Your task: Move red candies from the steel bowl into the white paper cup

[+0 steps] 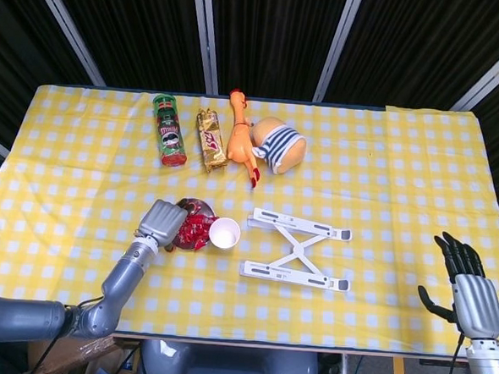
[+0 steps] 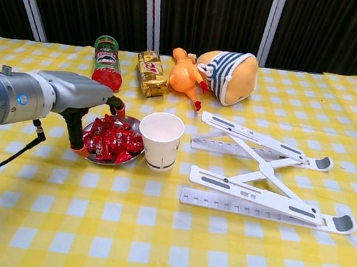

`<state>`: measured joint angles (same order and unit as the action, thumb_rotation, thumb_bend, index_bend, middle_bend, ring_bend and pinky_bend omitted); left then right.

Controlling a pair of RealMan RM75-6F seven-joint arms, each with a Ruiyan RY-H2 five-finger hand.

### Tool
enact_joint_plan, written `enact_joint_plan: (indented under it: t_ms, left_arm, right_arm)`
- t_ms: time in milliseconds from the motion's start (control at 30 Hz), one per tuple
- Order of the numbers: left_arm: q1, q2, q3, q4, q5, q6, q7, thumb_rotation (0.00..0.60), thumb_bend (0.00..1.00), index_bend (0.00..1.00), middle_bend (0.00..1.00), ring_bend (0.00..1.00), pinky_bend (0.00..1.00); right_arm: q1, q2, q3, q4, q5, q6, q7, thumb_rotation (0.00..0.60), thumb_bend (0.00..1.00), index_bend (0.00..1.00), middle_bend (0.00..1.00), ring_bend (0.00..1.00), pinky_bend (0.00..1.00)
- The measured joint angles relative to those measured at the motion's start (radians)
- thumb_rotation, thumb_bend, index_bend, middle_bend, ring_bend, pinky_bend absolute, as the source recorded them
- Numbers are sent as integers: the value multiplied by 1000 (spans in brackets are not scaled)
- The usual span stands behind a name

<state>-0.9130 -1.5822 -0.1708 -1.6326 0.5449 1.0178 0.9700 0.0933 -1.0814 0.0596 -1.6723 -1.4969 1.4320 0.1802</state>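
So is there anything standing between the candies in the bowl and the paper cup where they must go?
Nothing visible does. The paper cup stands right beside the steel bowl, on its right side, its mouth open and unblocked. The left hand is already over the red candies.

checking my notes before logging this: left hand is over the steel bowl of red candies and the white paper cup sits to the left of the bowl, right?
Not quite. The left hand is at the steel bowl of red candies, but the white paper cup stands on the bowl's right side, touching or nearly touching it, not the left. The chest view shows it.
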Motion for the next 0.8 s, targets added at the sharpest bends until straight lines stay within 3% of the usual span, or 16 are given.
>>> enact_joint_plan:
  t_ms: [567,800]
  left_arm:
    - [-58,-73,23,100,-47,7,-21,600,224,265,238,844,888]
    - [-71,-100,33,144,-51,1,-31,600,256,332,320,847,892]
  right_arm:
    - [0,4,-1,-7,0,-1,7,600,411,0,0,0,0]
    - [1,5,-1,-7,2,-3,10,600,411,0,0,0,0]
